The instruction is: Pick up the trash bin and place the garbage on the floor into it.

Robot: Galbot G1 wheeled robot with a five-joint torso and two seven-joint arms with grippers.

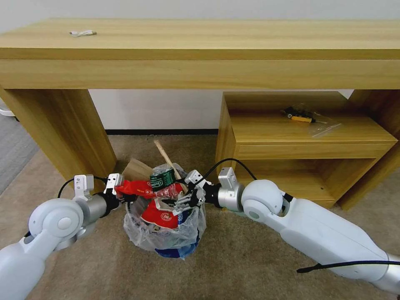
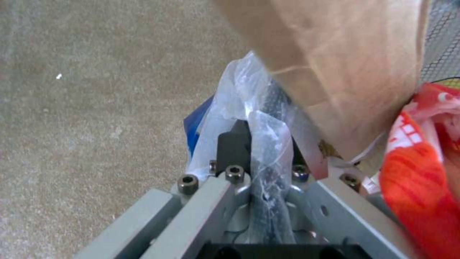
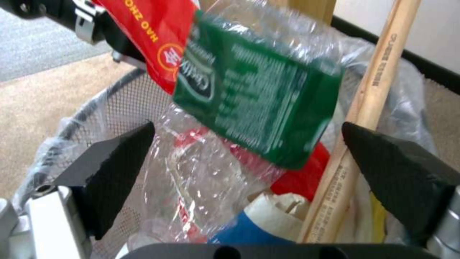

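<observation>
The trash bin [image 1: 175, 250] sits on the beige floor [image 1: 250, 262] under the desk, its crinkly bag [image 1: 141, 233] bulging over the rim. Garbage is heaped inside: a red wrapper [image 1: 137, 188], a green-labelled bottle [image 1: 162, 179], a stick [image 1: 164, 155], cardboard [image 1: 135, 170] and a red-white cup [image 1: 160, 216]. My left gripper [image 1: 121, 192] is shut on the bin's rim and bag [image 2: 249, 108] beside the cardboard [image 2: 345, 54]. My right gripper [image 1: 187, 201] hovers open over the heap; the bottle [image 3: 254, 97] lies between its pads [image 3: 115, 169] untouched, with the stick [image 3: 373, 90] alongside.
A wooden desk [image 1: 200, 50] spans the back, its leg [image 1: 62, 129] close behind my left arm. A low wooden cabinet [image 1: 308, 146] at right carries a black-yellow item in a clear bag [image 1: 310, 118]. A white cable [image 1: 83, 32] lies on the desk. Grey carpet [image 1: 12, 150] starts at far left.
</observation>
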